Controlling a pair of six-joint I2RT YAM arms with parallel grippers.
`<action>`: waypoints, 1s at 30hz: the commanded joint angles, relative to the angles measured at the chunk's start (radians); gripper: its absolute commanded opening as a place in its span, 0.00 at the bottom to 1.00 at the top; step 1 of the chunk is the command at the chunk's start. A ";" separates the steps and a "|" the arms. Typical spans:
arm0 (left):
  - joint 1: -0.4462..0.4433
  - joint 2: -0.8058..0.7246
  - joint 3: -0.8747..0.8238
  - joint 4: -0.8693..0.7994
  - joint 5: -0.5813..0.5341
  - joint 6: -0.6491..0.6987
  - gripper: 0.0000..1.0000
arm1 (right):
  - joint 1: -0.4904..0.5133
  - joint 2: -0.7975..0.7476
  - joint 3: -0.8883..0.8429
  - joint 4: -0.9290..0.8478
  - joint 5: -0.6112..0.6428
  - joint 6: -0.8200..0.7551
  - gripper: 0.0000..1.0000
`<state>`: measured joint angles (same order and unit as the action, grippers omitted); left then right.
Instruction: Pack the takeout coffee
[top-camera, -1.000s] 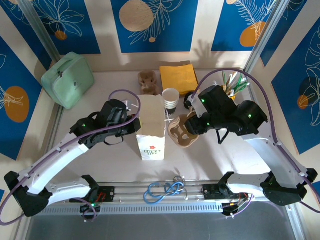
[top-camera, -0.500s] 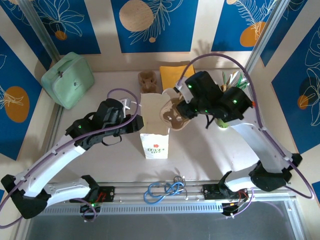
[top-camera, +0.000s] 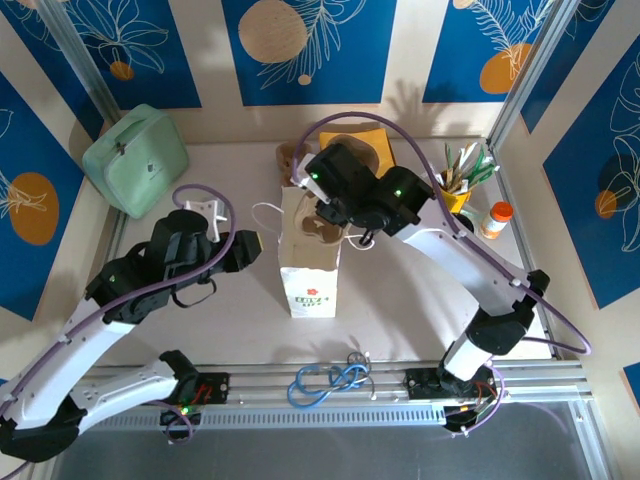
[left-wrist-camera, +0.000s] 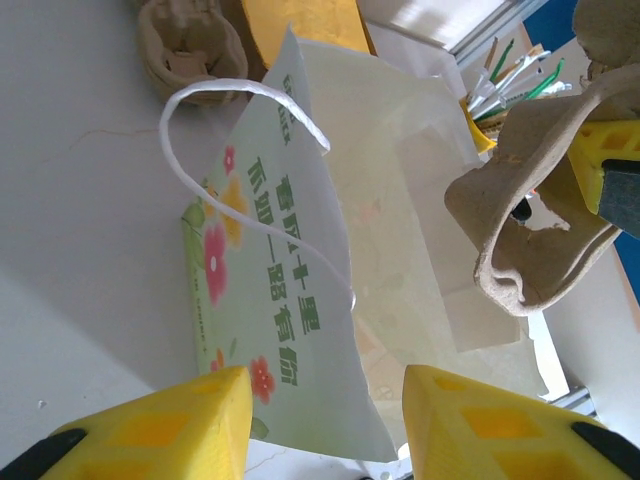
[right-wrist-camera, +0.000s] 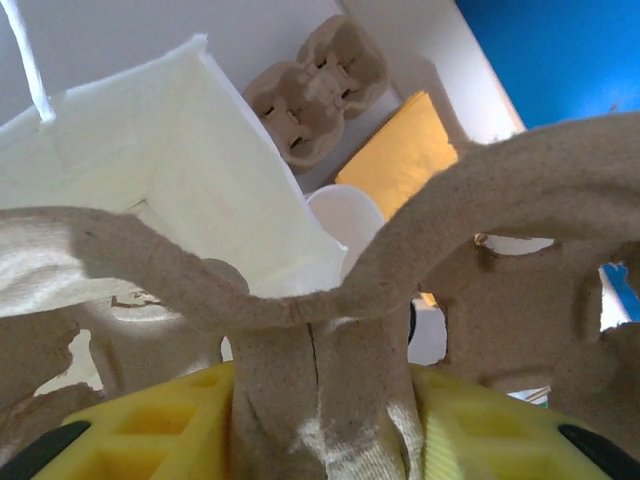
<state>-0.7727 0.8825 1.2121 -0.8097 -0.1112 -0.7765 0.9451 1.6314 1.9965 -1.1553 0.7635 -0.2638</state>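
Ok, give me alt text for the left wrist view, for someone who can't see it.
A white paper bag with green lettering gapes open, a cardboard cup carrier poised at its mouth. The left gripper's yellow fingers stand apart in the foreground.

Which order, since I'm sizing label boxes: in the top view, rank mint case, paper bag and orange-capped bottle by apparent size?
1-2. mint case, paper bag: too alike; the tall bag sits nearer the camera.
3. orange-capped bottle, clearly smallest.
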 joint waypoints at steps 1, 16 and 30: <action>-0.007 -0.025 -0.012 -0.028 -0.039 0.007 0.44 | 0.029 0.029 0.040 0.040 0.066 -0.098 0.42; -0.005 -0.099 -0.051 -0.043 -0.091 -0.009 0.47 | 0.101 0.089 -0.007 -0.021 -0.028 -0.159 0.42; -0.006 -0.100 -0.072 -0.030 -0.089 -0.013 0.48 | 0.099 0.143 -0.011 -0.209 -0.230 -0.018 0.44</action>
<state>-0.7727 0.7883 1.1477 -0.8314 -0.1860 -0.7807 1.0416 1.7733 1.9938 -1.3033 0.6193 -0.3241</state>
